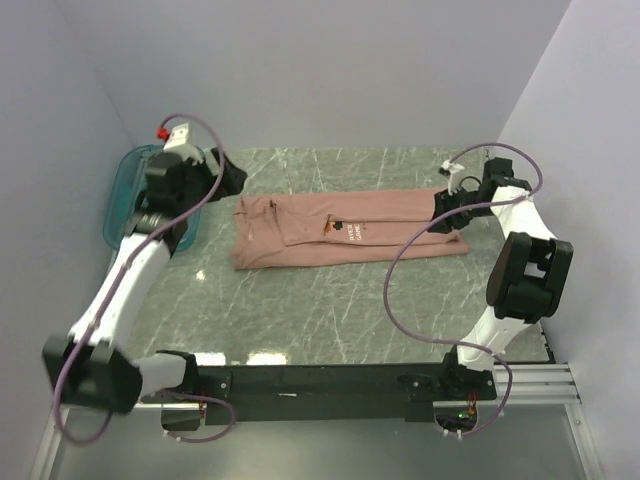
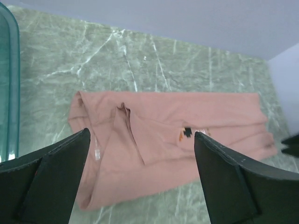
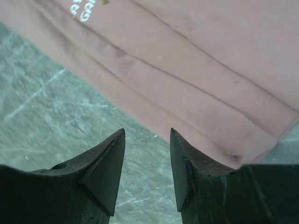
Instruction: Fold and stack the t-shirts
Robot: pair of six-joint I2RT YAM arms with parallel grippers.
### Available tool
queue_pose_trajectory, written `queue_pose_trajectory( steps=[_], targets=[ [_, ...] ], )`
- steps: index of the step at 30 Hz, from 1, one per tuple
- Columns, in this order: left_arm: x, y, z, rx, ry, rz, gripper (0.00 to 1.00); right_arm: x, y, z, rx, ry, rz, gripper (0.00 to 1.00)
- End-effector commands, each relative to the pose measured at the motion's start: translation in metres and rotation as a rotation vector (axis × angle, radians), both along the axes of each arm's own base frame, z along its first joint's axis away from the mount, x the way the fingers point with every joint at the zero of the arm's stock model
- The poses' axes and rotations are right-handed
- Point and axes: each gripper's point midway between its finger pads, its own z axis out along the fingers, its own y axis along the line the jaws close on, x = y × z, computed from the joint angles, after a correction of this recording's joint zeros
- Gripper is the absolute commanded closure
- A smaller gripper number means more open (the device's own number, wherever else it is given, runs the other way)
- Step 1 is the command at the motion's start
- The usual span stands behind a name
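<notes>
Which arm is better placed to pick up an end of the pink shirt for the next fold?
Probably right: the right gripper sits low and open, just beside the t-shirt near its end corner. The left gripper, also open, hangs well above it.

dusty salmon-pink short-sleeved cotton t-shirt (image 1: 345, 232) is showing plain pink all over, shading darker along the creases. small pixel-art chest print (image 2: 187, 132) is showing black and orange blocks, with white lettering (image 3: 80, 9) beside it. flat stone-look table (image 1: 330, 310) is showing grey-green marbling with white veins. translucent plastic bin (image 1: 122, 195) is glowing teal. walls (image 1: 320, 70) are looking pale lavender-grey.
</notes>
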Motion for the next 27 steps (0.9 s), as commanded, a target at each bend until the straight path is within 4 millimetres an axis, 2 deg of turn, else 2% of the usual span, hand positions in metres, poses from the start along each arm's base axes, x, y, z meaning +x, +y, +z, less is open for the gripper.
queue_pose_trajectory(
  steps=[1,2,3,4,5,6,8,9,12,20,27],
  targets=[
    [-0.037,-0.003,-0.016,0.009,-0.005,-0.08,0.03,0.0,-0.002,0.028,-0.143,-0.156,0.12,0.49],
    [-0.047,-0.001,-0.035,0.033,0.031,-0.091,0.04,0.004,-0.014,0.025,-0.189,-0.133,0.07,0.49],
    [-0.057,0.002,-0.044,0.053,0.057,-0.088,0.04,0.013,-0.021,0.033,-0.215,-0.135,0.036,0.5],
    [-0.064,0.01,-0.042,0.077,0.037,-0.057,0.04,0.015,-0.03,0.031,-0.235,-0.104,0.0,0.5],
    [-0.072,0.016,-0.06,0.107,0.063,-0.046,0.04,0.013,-0.037,0.022,-0.239,-0.038,-0.047,0.5],
    [-0.076,0.021,-0.062,0.121,0.054,-0.027,0.04,0.015,-0.044,0.021,-0.241,-0.026,-0.082,0.51],
    [-0.086,0.028,-0.055,0.138,0.03,0.0,0.04,0.014,-0.055,0.013,-0.256,0.013,-0.162,0.52],
    [-0.088,0.028,-0.045,0.135,-0.011,0.001,0.04,0.009,-0.056,0.004,-0.256,0.038,-0.179,0.52],
    [-0.09,0.026,-0.041,0.126,-0.023,-0.013,0.05,0.003,-0.06,-0.01,-0.259,0.079,-0.246,0.52],
    [-0.091,0.021,-0.044,0.111,-0.009,-0.037,0.08,0.005,-0.067,-0.041,-0.204,0.176,-0.394,0.52],
    [-0.091,0.021,-0.045,0.111,-0.008,-0.037,0.09,0.013,-0.071,-0.056,-0.193,0.216,-0.43,0.52]
  ],
)
